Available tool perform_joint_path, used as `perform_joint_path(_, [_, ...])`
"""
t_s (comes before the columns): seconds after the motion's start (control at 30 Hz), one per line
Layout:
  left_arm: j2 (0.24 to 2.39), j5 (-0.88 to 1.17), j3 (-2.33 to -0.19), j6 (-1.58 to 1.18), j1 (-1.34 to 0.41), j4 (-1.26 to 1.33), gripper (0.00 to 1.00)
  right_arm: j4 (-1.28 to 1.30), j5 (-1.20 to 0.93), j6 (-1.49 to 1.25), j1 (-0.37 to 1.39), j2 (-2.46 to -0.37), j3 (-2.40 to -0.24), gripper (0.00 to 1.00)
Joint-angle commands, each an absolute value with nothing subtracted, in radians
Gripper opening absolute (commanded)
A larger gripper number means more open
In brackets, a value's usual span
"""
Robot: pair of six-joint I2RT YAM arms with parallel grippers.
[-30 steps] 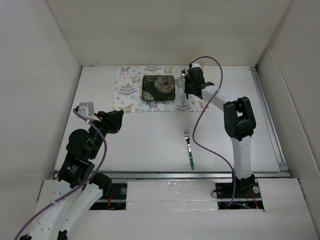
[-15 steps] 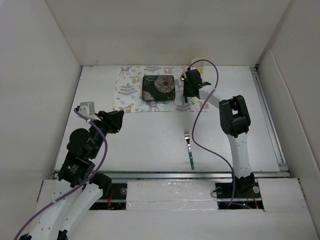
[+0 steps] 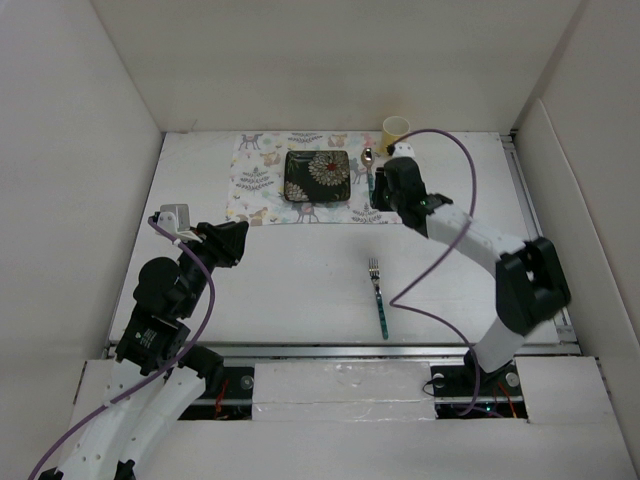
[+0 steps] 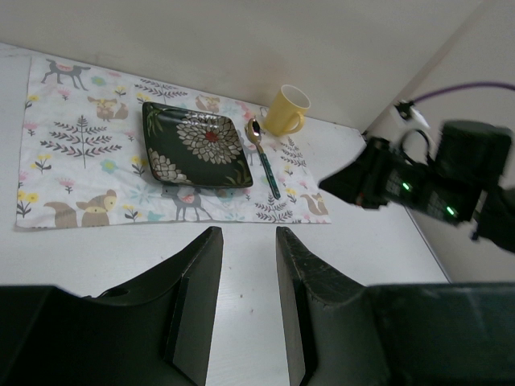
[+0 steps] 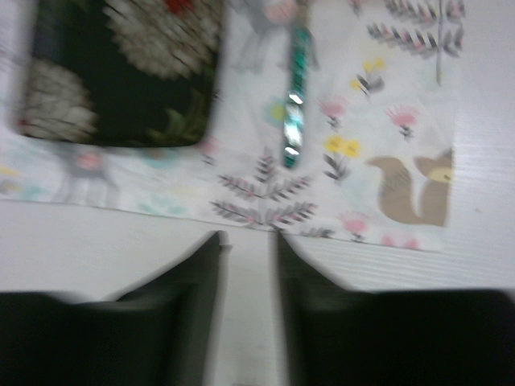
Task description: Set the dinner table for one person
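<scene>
Well, white matte table [image 3: 300, 270]: mat [image 3: 258, 185] w/ plate [image 3: 317, 176] + spoon [image 3: 369, 170], fork [image 3: 379, 295] off it. Left gripper [image 4: 249, 241], right gripper [image 5: 247, 241]: fingers slightly apart, both empty.

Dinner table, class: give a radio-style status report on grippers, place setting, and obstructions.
Left gripper open, empty; right gripper open, empty. Plate, spoon on mat, cup at its far corner; fork off-mat on dinner table. Nothing blocks fork.
</scene>
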State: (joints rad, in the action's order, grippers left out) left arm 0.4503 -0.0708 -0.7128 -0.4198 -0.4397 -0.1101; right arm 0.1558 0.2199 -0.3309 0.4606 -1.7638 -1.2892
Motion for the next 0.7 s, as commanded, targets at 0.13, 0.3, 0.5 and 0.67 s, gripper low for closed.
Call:
perform_joint_path(0.13, [0.44, -0.046, -0.73, -0.413, -0.445, -0.066, 0.3, 0.089, 0.353, -0.599, 0.813, -1.238, -0.674, 0.0])
perform_joint_path(0.3, [0.434, -0.038, -0.732, -0.414, -0.445, -0.063, 0.3, 0.337, 0.406, -0.866, 1.055, -1.065, -0.54, 0.42])
perform_joint_path(0.5, [0.426, -0.029, -0.727, -0.413, -0.445, -0.058, 0.3, 0.451, 0.483, -1.031, 1.176, -1.152, -0.557, 0.58])
perform_joint_path(0.67, [0.431, -0.029, -0.726, -0.413, -0.445, -0.061, 0.3, 0.474, 0.572, -1.072, 1.203, -1.261, -0.606, 0.57])
